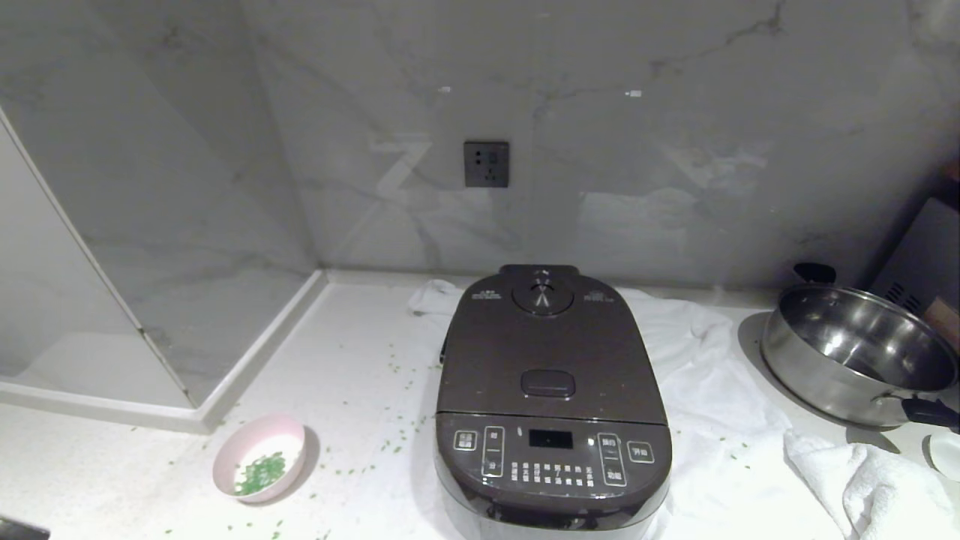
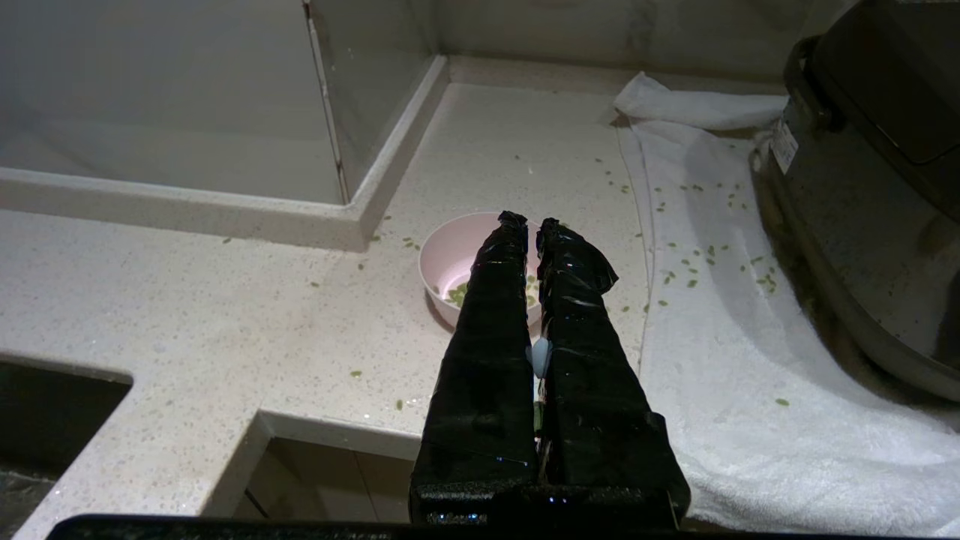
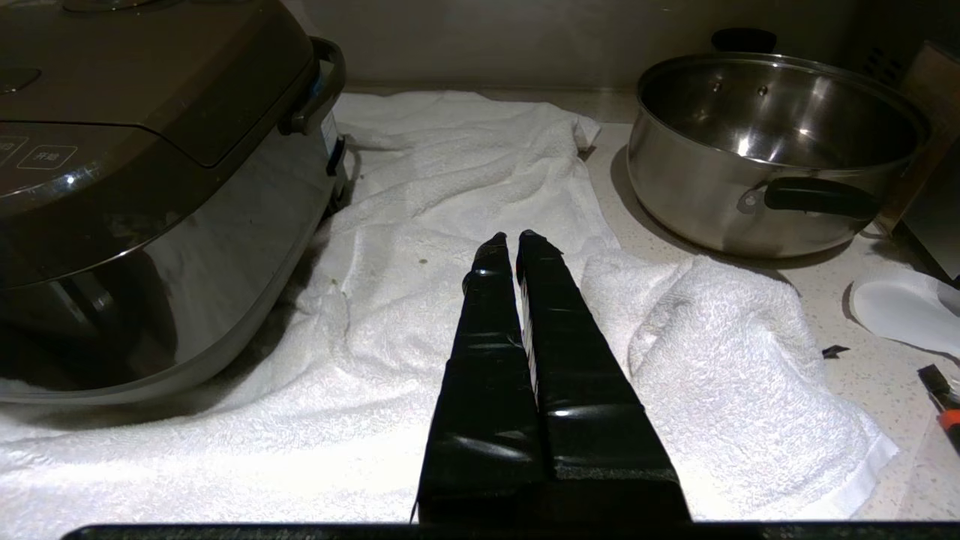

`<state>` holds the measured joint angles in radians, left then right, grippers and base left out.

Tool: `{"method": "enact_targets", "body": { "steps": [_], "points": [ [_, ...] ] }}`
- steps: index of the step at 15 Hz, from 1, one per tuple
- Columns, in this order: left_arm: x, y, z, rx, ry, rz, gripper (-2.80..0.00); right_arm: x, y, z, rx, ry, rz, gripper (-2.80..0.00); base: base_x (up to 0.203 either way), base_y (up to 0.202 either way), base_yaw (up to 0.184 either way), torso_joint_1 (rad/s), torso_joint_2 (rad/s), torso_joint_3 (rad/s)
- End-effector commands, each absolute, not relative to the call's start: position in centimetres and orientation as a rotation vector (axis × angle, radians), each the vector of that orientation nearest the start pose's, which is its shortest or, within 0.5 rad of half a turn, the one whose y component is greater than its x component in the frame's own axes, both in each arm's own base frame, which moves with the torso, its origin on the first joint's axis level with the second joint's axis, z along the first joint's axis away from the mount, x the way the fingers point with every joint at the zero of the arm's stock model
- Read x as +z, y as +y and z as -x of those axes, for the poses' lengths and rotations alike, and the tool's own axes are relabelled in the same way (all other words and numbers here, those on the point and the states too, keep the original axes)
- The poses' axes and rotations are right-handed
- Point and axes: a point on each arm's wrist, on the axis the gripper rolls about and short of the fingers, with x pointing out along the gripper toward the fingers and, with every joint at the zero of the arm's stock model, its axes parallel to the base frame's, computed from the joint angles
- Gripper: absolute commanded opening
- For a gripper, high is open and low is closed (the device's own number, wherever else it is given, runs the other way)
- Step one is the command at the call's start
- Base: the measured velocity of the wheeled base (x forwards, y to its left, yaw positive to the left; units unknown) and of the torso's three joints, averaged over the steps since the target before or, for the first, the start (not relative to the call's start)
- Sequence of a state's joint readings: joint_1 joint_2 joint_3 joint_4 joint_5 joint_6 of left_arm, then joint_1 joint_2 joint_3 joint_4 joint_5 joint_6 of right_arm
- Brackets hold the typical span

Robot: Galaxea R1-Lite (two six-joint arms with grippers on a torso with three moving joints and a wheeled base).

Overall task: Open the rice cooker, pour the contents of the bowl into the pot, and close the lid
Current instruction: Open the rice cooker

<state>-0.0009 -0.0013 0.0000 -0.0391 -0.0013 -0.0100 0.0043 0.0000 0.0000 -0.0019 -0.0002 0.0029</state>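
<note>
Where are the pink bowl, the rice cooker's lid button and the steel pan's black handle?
pink bowl (image 1: 259, 457), head view, on its white inside among the green bits.
lid button (image 1: 548, 383), head view, middle of the oval button on the closed lid.
steel pan (image 3: 817, 196), right wrist view, on its black side handle.

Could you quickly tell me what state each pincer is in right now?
Left pincer: closed, holding nothing, above the pink bowl.
Right pincer: closed, empty, over the white towel.
</note>
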Motion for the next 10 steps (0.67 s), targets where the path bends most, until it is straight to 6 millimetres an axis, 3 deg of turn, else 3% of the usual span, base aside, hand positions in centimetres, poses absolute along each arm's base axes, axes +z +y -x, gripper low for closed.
{"method": "enact_targets", "body": {
  "steps": [1, 10],
  "points": [
    [7.57, 0.0, 2.19, -0.002, -0.028, 0.011, -2.8, 7.52, -0.01, 2.26, 0.005, 0.002, -0.002, -2.8, 0.0, 0.0, 0.0, 0.0, 0.0, 0.0],
    [7.57, -0.01, 2.19, 0.0, -0.028, 0.014, -2.8, 7.54, -0.01, 2.27, 0.003, -0.002, -0.011, -2.8, 0.0, 0.0, 0.0, 0.0, 0.0, 0.0]
  ]
}}
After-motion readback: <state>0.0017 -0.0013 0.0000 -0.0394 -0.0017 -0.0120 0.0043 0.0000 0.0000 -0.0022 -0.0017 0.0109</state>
